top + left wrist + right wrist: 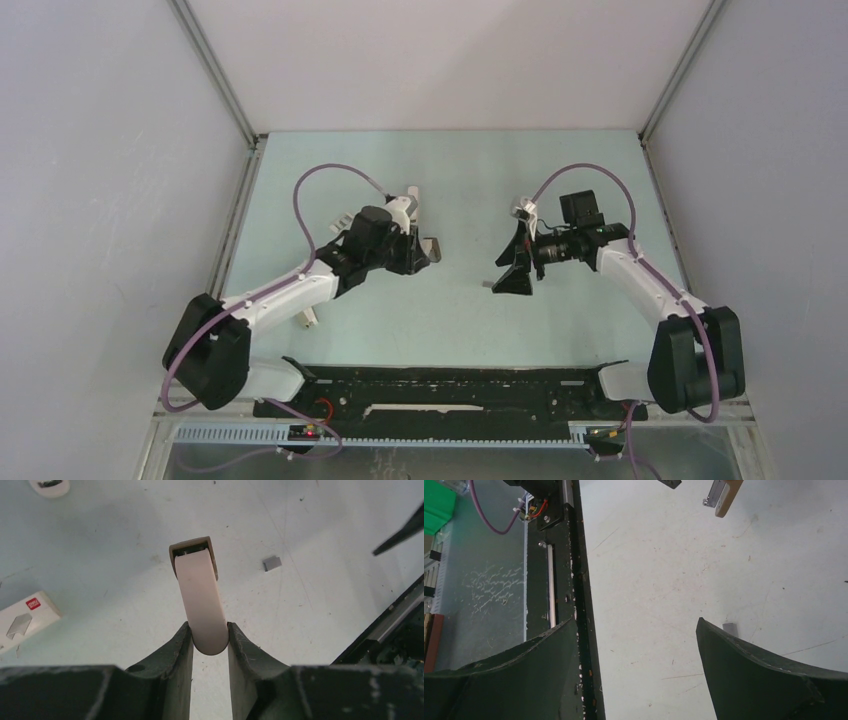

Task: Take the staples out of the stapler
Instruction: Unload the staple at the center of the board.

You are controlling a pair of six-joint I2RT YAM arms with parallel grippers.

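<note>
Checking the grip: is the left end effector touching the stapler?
Touching. The left wrist view shows the left end effector clamping the stapler on both sides.

The small stapler [200, 595], white underside showing, grey-beige top at its far end, is clamped in the left pincer [209, 632]. A tiny grey staple strip [272, 563] lies on the table [125, 540] nearby.

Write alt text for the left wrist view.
The left gripper clamps the small stapler, white underside facing the camera, above the pale table. A short grey strip of staples lies to its right; a white printed box lies at left.
</note>
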